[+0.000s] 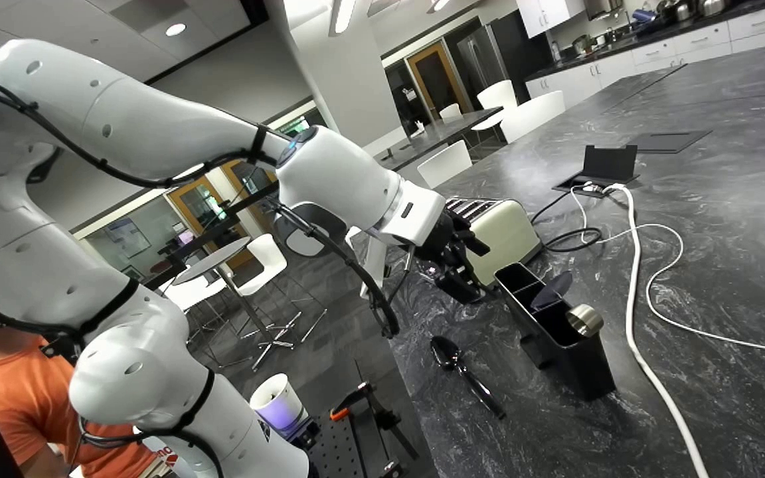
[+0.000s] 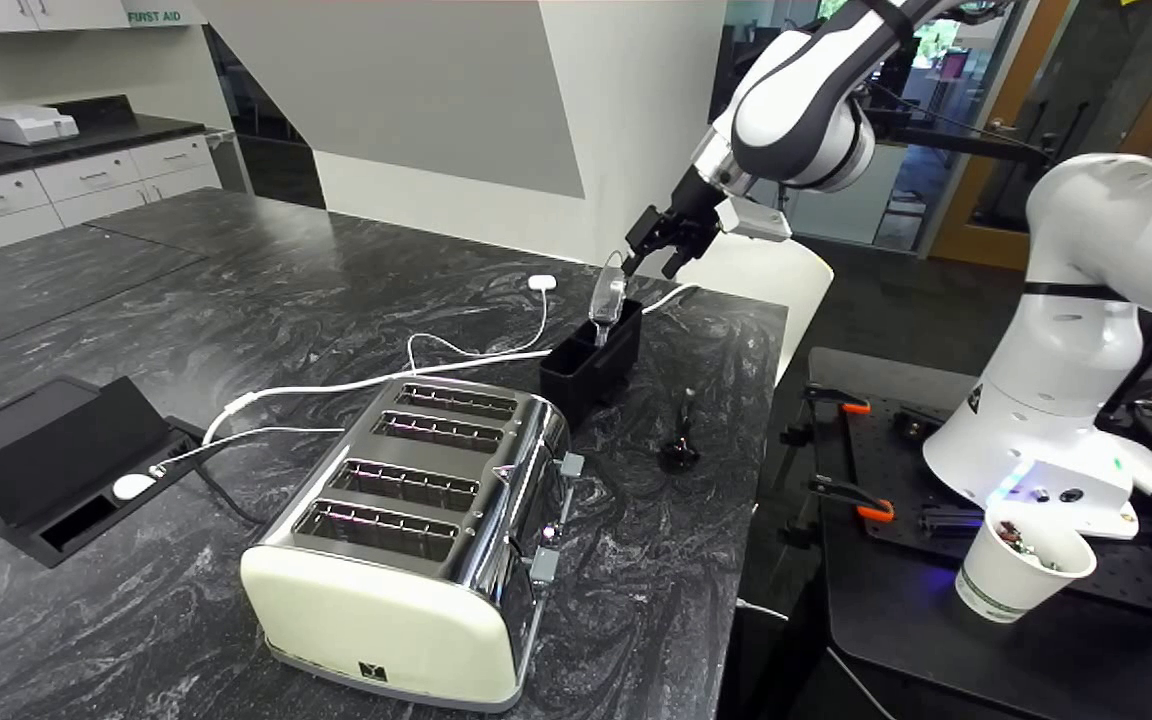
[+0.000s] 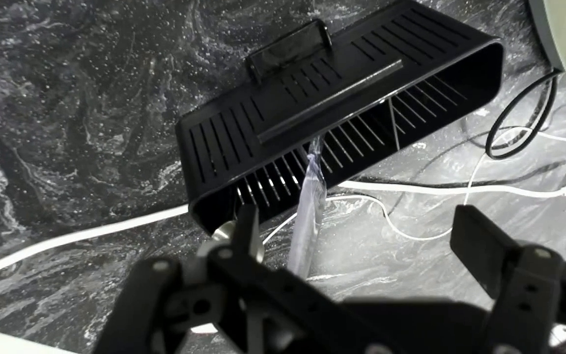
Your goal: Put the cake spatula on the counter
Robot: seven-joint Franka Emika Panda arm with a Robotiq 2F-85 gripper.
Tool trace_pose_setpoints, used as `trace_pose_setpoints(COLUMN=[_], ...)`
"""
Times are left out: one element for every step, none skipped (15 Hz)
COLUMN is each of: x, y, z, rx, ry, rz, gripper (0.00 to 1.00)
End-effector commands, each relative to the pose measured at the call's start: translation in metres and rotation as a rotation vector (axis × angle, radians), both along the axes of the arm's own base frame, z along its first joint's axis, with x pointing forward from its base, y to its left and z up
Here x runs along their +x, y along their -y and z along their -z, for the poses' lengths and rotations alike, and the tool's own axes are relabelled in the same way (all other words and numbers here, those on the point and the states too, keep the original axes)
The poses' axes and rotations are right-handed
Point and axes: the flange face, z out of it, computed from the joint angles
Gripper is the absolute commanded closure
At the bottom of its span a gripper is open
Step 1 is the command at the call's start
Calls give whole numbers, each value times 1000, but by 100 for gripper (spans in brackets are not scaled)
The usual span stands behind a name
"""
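Note:
The cake spatula's grey blade stands up, tilted, out of a black slotted holder in both exterior views point(image 1: 556, 288) point(image 2: 608, 293) and in the wrist view point(image 3: 307, 221). Its lower end goes down into the holder point(image 3: 288, 108), so the handle is mostly hidden. The holder stands on the dark veined counter point(image 1: 728, 272). My gripper point(image 3: 356, 226) is open and empty. In the wrist view the blade shows between the fingers, nearer the left finger; I cannot tell whether it is that deep between them. In an exterior view the gripper point(image 2: 651, 268) is at the blade's upper end.
A metal piece point(image 1: 584, 320) sticks out at one end of the holder. A black spoon point(image 1: 449, 354) lies on the counter near its edge. A cream toaster point(image 2: 386, 625) stands beside the holder. A white cable point(image 3: 116, 227) runs past the holder to a power box point(image 1: 610, 164).

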Motion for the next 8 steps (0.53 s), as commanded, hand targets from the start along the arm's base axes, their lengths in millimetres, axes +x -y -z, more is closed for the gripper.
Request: trace_pose_setpoints(x=[18, 21, 25, 29, 33, 38, 42, 46], y=[12, 15, 17, 19, 20, 21, 22, 22], z=[3, 4, 6, 7, 9, 11, 13, 15], rx=[-19, -22, -25, -28, -32, -34, -35, -35], ry=[10, 9, 7, 4, 3, 1, 0, -3], rz=[9, 8, 5, 3, 0, -1, 0, 0], gripper=[0, 0, 0, 0, 0, 0, 0, 0])
